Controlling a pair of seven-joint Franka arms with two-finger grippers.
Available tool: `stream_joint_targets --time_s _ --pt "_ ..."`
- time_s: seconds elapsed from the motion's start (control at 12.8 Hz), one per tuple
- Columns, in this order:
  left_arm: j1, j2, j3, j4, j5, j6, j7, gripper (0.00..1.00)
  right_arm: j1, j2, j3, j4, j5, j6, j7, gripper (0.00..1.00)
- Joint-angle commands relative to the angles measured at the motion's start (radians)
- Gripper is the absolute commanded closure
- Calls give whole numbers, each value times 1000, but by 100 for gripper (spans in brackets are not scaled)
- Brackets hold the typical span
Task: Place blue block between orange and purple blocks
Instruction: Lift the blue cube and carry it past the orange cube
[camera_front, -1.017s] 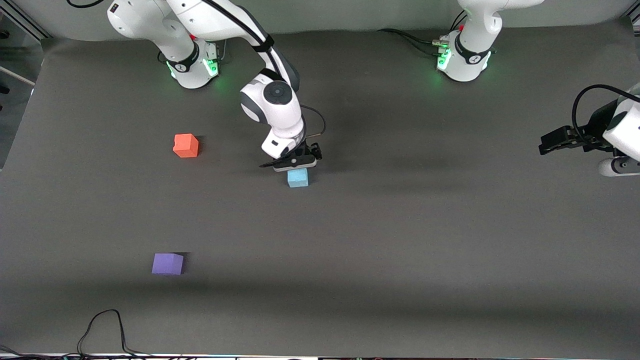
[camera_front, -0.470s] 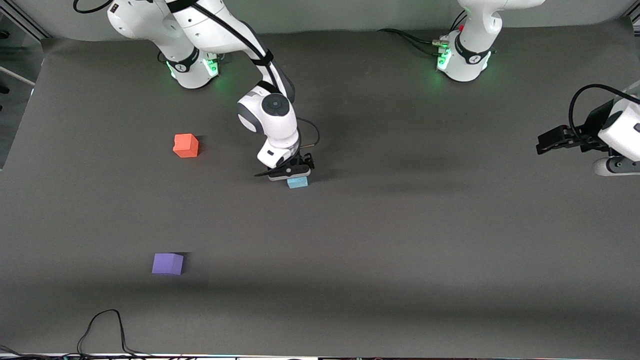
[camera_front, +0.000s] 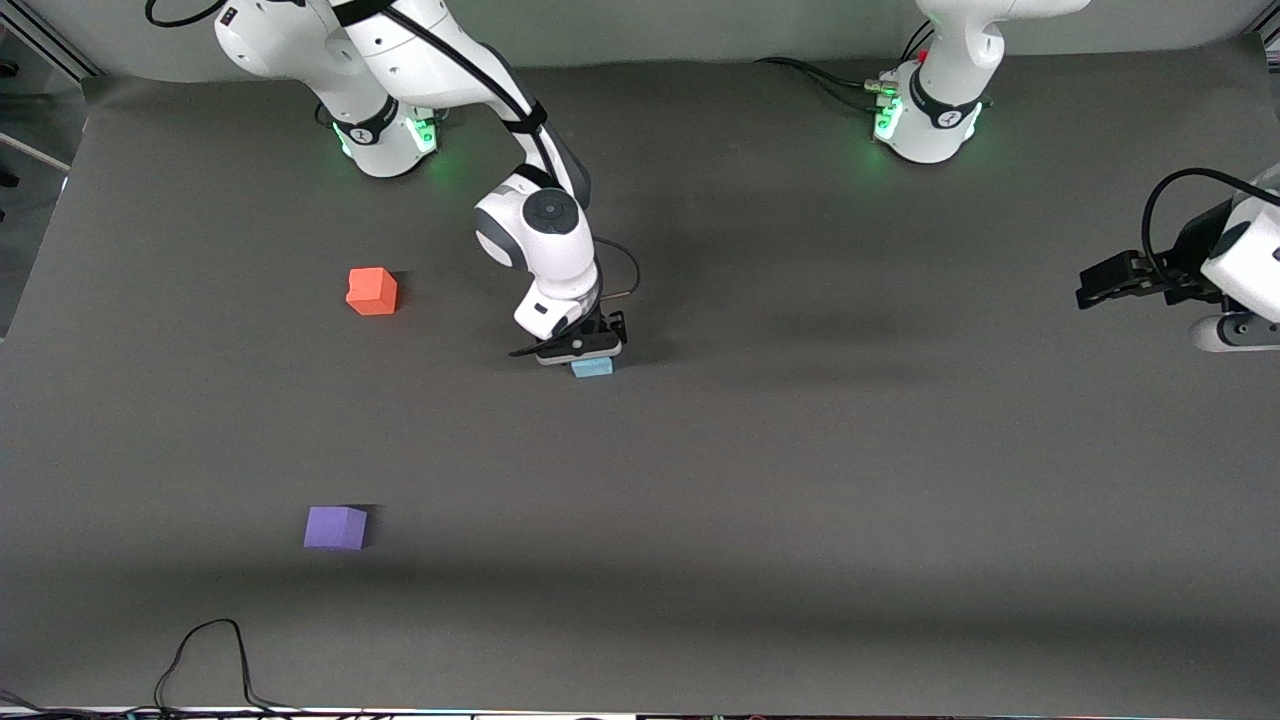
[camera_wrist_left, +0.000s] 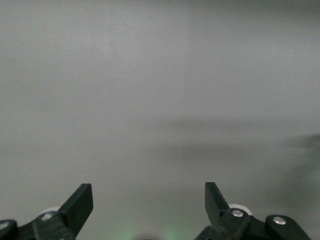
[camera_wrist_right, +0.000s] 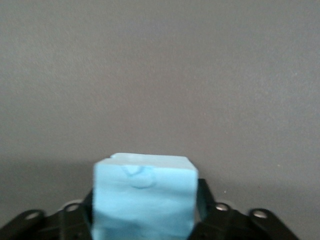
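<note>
**Claw closing on blue block, lift not yet made**

Dark grey matting is covering the whole table (camera_front: 800, 480), and I am taking the blue block (camera_front: 592, 367) as my landmark. It is sitting on the mat near the middle of the table, and the right gripper (camera_front: 590, 358) is down over it; in the right wrist view the blue block (camera_wrist_right: 145, 197) is filling the gap, with a black finger (camera_wrist_right: 204, 200) on each side, so I am reading the claw as still narrowing onto the cube. The orange block (camera_front: 372, 291) is lying toward the right arm's end of the table from the blue block and slightly farther from the front camera. The purple block (camera_front: 335, 527) is lying toward that same end and much nearer the camera. The two are well apart, and the gap between them is bare.

The left gripper (camera_front: 1100, 283) is waiting up in the air toward the left arm's end, well apart from the blue block, with its fingers (camera_wrist_left: 80, 202) spread wide and holding nothing.

My worries, as judgement only: the cube looks like soft foam, so a squeeze may be deforming it and it could slip or twist during the lift. I cannot tell how deep the hold will be. Releasing while tilted could be making it tumble off the line between the two blocks, and a low carry could be nudging the orange block.
</note>
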Motion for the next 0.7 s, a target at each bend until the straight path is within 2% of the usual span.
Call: stream_joint_targets --time_s 0.0,0.16,0.31,0.55,0.63 --pt "-19 -25 16 -24 3 14 15 0 -15 4 -1 29 -15 0 27 51" --pt "-20 -25 15 -24 3 18 15 0 -33 -14 -1 62 -8 -58 22 59" --pt "-21 -24 15 -24 2 12 15 0 -47 -40 1 169 14 -251 15 61" --pt "-27 -19 15 -25 12 20 15 0 -73 -129 -4 292 185 -445 -83 61" --pt "-27 -21 12 -25 31 20 15 0 -87 -161 -6 324 204 -494 -96 61"
